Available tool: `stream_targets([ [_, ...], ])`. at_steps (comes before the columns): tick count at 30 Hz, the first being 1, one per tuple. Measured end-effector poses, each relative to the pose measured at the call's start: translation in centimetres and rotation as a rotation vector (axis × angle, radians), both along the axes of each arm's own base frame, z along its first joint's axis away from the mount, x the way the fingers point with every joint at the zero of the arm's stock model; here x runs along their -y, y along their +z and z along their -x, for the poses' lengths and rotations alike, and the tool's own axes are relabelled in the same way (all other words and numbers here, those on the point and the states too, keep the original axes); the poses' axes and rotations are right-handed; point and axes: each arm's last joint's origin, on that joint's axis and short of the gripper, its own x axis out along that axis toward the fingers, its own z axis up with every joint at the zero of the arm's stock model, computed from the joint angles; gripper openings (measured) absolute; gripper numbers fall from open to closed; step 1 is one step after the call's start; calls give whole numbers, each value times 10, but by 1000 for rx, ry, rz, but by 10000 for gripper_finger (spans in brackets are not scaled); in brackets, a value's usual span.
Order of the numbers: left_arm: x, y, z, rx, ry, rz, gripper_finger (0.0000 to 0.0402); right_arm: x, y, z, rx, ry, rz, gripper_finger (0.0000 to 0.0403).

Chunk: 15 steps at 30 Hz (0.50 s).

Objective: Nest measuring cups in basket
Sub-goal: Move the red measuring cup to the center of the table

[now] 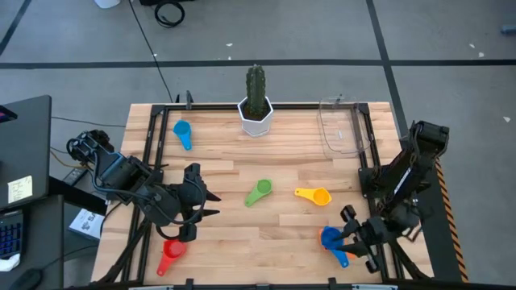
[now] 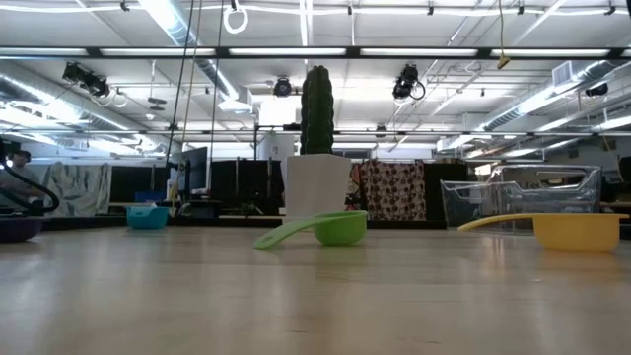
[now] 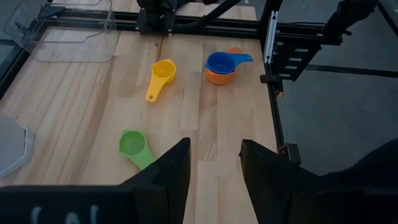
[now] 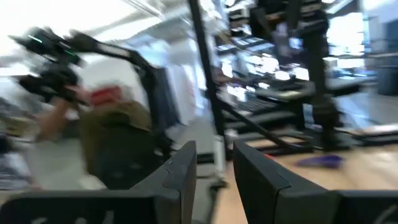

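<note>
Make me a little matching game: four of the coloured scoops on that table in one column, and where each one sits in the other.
Scoops:
1. green cup
2. light blue cup
3. red cup
4. blue cup

Places:
A. stacked in the orange cup
B. table's middle
C. near edge, below the left pincer
D. far side, left of the cactus pot

Pairs: 1-B, 2-D, 3-C, 4-A

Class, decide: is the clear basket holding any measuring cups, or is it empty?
Empty: the high view shows only bare wood through the basket.
</note>
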Motion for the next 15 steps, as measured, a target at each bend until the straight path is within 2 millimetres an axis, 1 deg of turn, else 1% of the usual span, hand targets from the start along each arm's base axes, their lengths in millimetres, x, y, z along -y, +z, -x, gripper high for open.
stream_targets([
  [2,0,0,0,-1,-1,-1,146,-6,13,-2,-46,-48,43,110],
  [4,0,0,0,-2,-2,-3,146,-13,32,-5,-81,-81,84,110],
  [9,2,-3,4,-31,-9,-17,146,-21,96,-8,-181,-110,168,110],
  [12,8,-3,9,-30,-29,-29,146,-18,128,-7,-285,-120,196,110],
  [15,17,-3,17,-7,-37,-62,146,-5,151,-4,-416,-98,135,110],
])
